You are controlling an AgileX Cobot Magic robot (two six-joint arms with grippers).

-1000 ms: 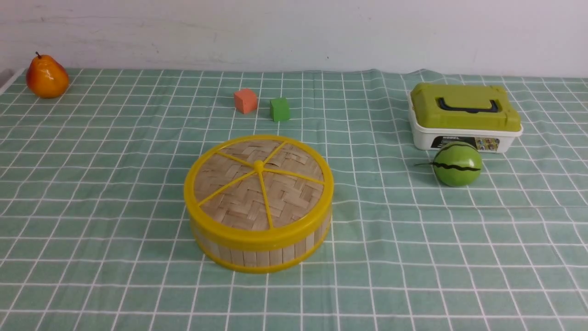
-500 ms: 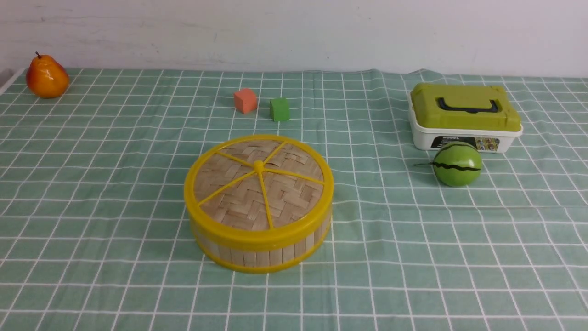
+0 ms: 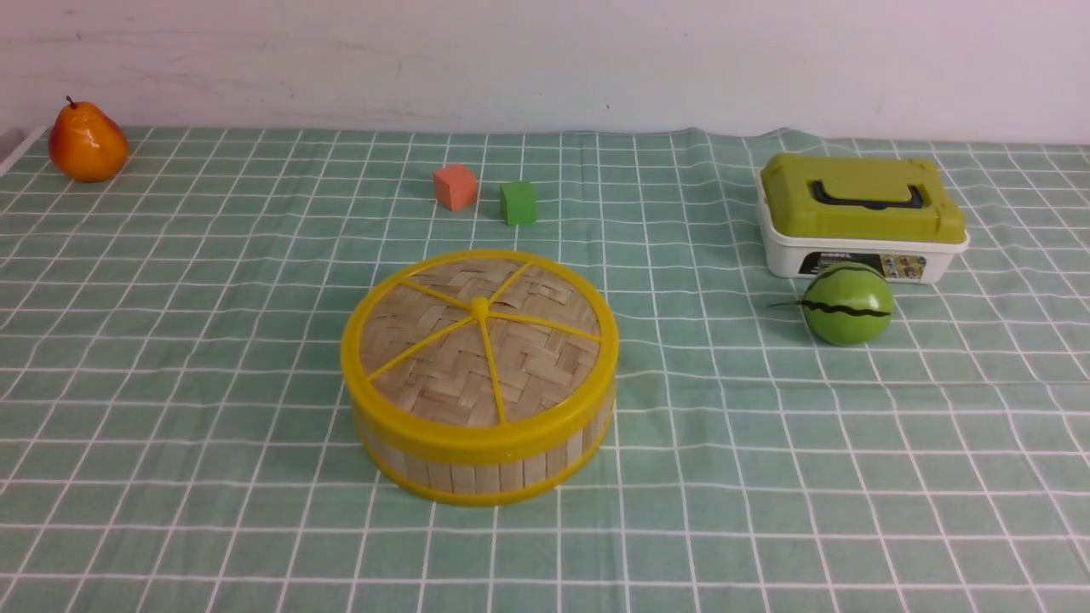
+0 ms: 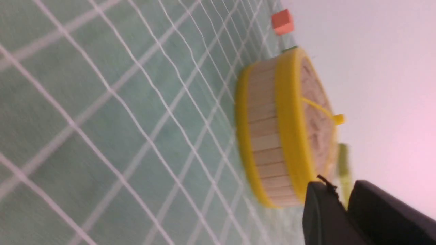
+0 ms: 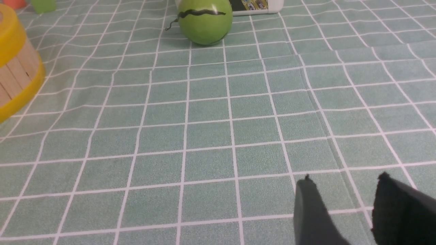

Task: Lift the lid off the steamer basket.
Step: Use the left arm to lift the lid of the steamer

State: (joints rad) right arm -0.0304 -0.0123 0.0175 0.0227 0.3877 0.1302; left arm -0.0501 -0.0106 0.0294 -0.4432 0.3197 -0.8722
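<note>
The steamer basket (image 3: 485,472) sits mid-table on the checked cloth, a round tub with a bamboo-strip wall and yellow rims. The lid (image 3: 477,340), woven bamboo with yellow spokes and a centre knob, rests flat on top of it. Neither arm shows in the front view. In the left wrist view the basket (image 4: 264,136) and lid (image 4: 293,119) lie ahead of my left gripper (image 4: 340,190), which is apart from them, its black fingers parted by only a narrow gap with nothing between. My right gripper (image 5: 345,180) hangs open and empty over bare cloth, the basket (image 5: 13,78) far off to its side.
A pear (image 3: 85,143) lies at the far left. An orange cube (image 3: 455,186) and a green cube (image 3: 518,203) sit behind the basket. To the right stand a white box with an olive-green top (image 3: 860,217) and a green striped ball (image 3: 847,303).
</note>
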